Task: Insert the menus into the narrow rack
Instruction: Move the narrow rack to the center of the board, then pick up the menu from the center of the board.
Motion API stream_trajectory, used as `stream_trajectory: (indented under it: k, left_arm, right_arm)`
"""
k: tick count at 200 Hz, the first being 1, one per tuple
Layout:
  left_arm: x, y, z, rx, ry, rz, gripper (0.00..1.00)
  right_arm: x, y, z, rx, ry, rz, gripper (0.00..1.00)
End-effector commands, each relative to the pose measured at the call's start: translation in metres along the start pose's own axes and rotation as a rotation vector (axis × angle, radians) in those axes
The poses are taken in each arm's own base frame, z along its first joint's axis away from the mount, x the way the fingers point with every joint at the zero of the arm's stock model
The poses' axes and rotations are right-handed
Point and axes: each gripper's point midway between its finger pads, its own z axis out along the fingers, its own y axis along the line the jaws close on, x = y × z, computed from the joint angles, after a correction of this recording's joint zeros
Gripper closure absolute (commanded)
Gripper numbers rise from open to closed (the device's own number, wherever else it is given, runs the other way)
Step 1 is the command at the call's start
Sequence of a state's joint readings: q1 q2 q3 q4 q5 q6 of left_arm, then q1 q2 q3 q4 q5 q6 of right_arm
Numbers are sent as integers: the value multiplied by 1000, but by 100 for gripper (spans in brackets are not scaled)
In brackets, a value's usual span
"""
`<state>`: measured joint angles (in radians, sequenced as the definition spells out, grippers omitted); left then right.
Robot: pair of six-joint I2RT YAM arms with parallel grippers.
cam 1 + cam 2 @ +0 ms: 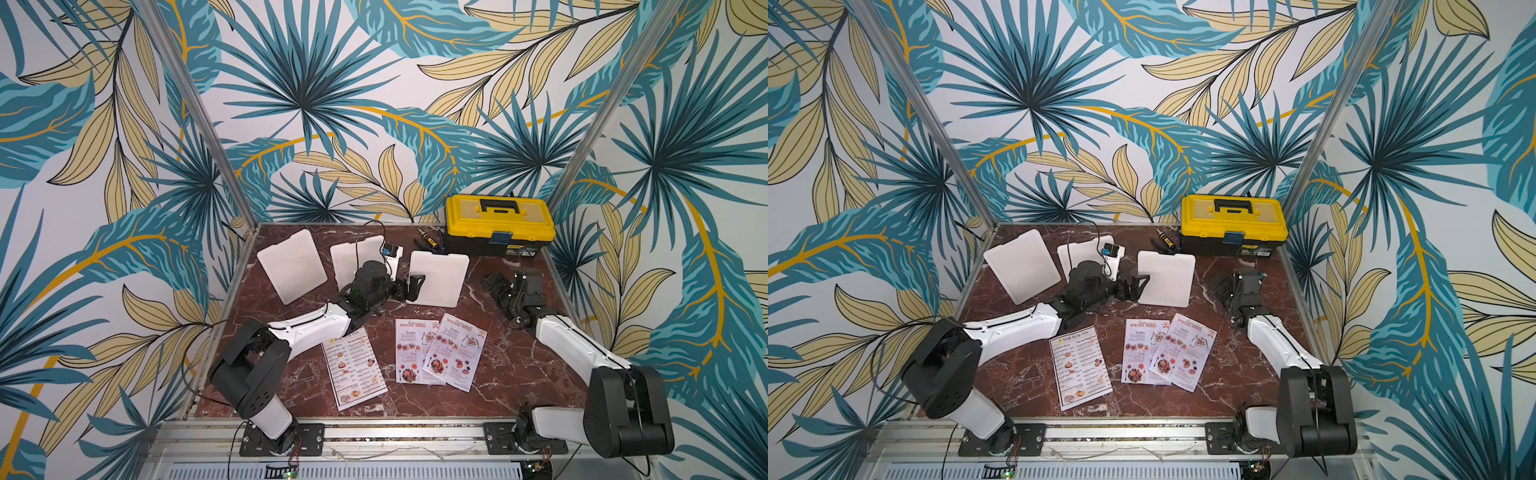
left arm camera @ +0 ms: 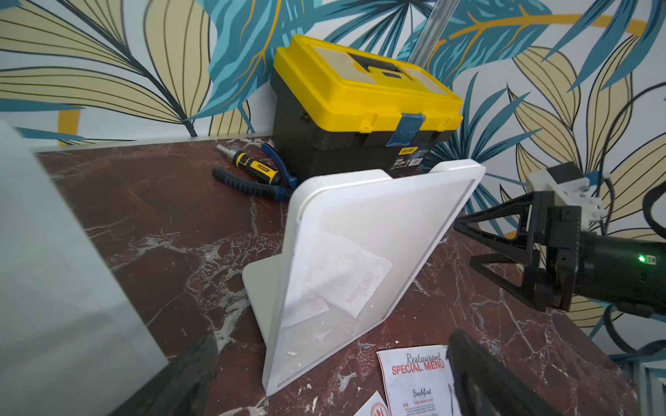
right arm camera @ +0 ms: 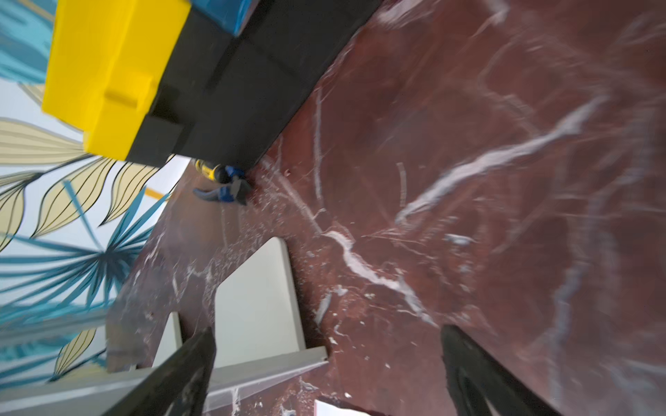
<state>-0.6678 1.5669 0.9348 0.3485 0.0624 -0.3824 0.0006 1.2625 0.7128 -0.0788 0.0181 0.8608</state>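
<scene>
Three menus lie flat on the red marble table [image 1: 519, 365]: a white "DIM SUM INN" sheet [image 1: 354, 368] and two overlapping "SPECIAL MENU" sheets [image 1: 413, 353] [image 1: 457, 353]. Three white racks stand behind them: left [image 1: 291, 266], middle [image 1: 353, 257], right [image 1: 438, 278]; which is the narrow rack I cannot tell. My left gripper [image 1: 417, 286] is open and empty at the right rack's left edge; its wrist view shows that rack [image 2: 360, 245] and a menu corner [image 2: 414, 378]. My right gripper [image 1: 494, 284] is open and empty just right of that rack, whose base [image 3: 252, 302] shows in its wrist view.
A yellow and black toolbox [image 1: 498, 224] stands at the back right. A screwdriver [image 2: 252, 167] and blue-handled pliers [image 2: 248, 185] lie beside it. Aluminium posts and leaf-patterned walls close in the table on three sides.
</scene>
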Motion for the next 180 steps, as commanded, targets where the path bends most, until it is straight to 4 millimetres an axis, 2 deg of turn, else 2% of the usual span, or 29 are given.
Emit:
stream_trajectory:
  k: [1, 9, 29, 43, 65, 93, 120, 128, 144, 170, 180]
  left_arm:
    - [-19, 7, -25, -66, -88, -86, 0]
    - [-22, 7, -35, -69, -107, -109, 1]
    - [-35, 37, -72, -232, -231, -168, 0]
    - [-32, 54, -91, -310, -274, -190, 0]
    - [-20, 47, -90, -266, -214, -84, 1]
    - [3, 38, -86, -214, -98, -56, 0]
    - [25, 14, -83, -97, -21, -30, 0]
    - [31, 1, -80, -43, 9, -27, 0]
    - [43, -27, -71, 36, 58, -28, 10]
    - [65, -67, -44, 119, 163, -50, 21]
    - [77, -76, -29, 130, 218, -65, 24]
  right_arm:
    - [2, -50, -25, 190, -64, 32, 1]
    - [1, -53, -32, 183, -90, 42, 0]
    - [0, -62, -50, 200, -119, 18, 0]
    - [0, -68, -62, 219, -129, -1, 1]
    - [9, -65, -71, 182, -90, -68, 0]
    - [36, -48, -74, 79, 75, -163, 0]
    - [53, -54, -77, 68, 117, -194, 3]
    - [58, -56, -77, 74, 125, -206, 8]
    - [71, -57, -75, 90, 158, -224, 18]
    - [96, -55, -63, 112, 214, -267, 36]
    - [106, -54, -57, 110, 240, -274, 43]
